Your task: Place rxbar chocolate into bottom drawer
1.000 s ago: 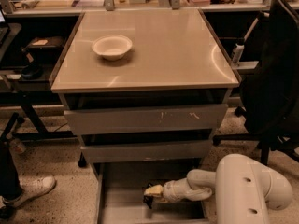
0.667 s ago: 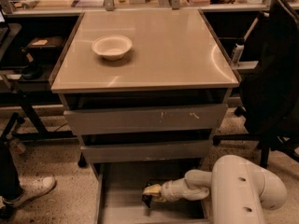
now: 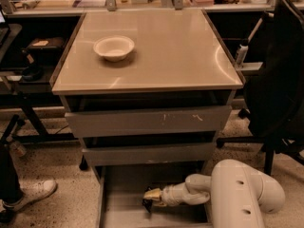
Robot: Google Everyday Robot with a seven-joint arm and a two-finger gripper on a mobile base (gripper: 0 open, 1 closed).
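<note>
The rxbar chocolate point(image 3: 147, 205) showed as a dark sliver at the tip of the gripper point(image 3: 153, 197), which was starting to open on it above the floor of the bottom drawer point(image 3: 123, 186), about midway between the drawer's side walls and toward its front edge. Over the last second we saw the gripper creep slightly toward the drawer's left wall, and the bulky white arm point(image 3: 237, 194) shifted the same way. Its height seemed hardly altered (the change was small, and we would not press it).

We judged from this that the carrying was as good as done and only the rest of the release remained. The bar was within the drawer's walls and being let go, and we could not tell whether it touched the floor. The two upper drawers point(image 3: 147, 122) stood directly above the tray's rear, so a careless withdrawal upward might have struck them. The white bowl point(image 3: 114, 47) sat on the tabletop's point(image 3: 185, 51) left side, well clear of the work.
</note>
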